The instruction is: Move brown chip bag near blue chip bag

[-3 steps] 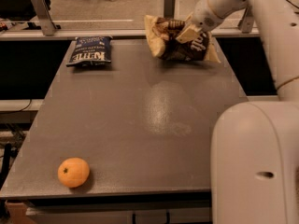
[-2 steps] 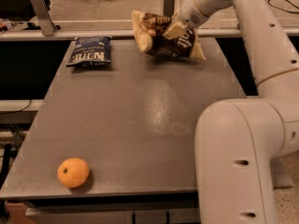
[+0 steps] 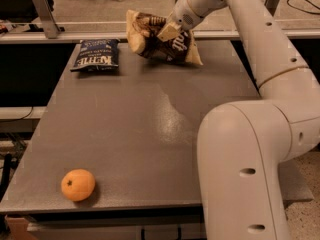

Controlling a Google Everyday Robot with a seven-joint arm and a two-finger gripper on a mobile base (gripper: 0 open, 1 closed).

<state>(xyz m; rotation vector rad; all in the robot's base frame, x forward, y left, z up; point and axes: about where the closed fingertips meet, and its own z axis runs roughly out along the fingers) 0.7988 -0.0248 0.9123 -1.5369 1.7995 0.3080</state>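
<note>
The tool (image 3: 167, 31) is at the far edge of the table (image 3: 150, 124), at about 12 o'clock from the table's middle, and it is clamped onto the brown bag (image 3: 150, 43). Only a pale wedge of the tool shows against the dark foil. Its tips sink into the crumpled folds, so exactly where it bites is hidden. The brown bag is tilted, with one cream end up toward 10 o'clock and the other down toward 4 o'clock. Its white script is partly covered by the tool, and only the last letters read. A shadow lies under the bag, but I cannot tell whether its lower edge touches the table or hangs just above it. The blue bag (image 3: 95, 55) lies flat at 11 o'clock on the table, at 9 o'clock from the brown bag, near it but apart, with bare table between them. Its white "Kettle" band is legible, while the smaller print is too fine to read. An orange (image 3: 78, 185) sits alone at 7 o'clock near the front edge, well apart from both bags. The arm (image 3: 250, 29) sweeps in from the upper right and is cut off by the top edge. Its bulky lower housing (image 3: 240, 174) blocks the table's near right corner at about 5 o'clock.
</note>
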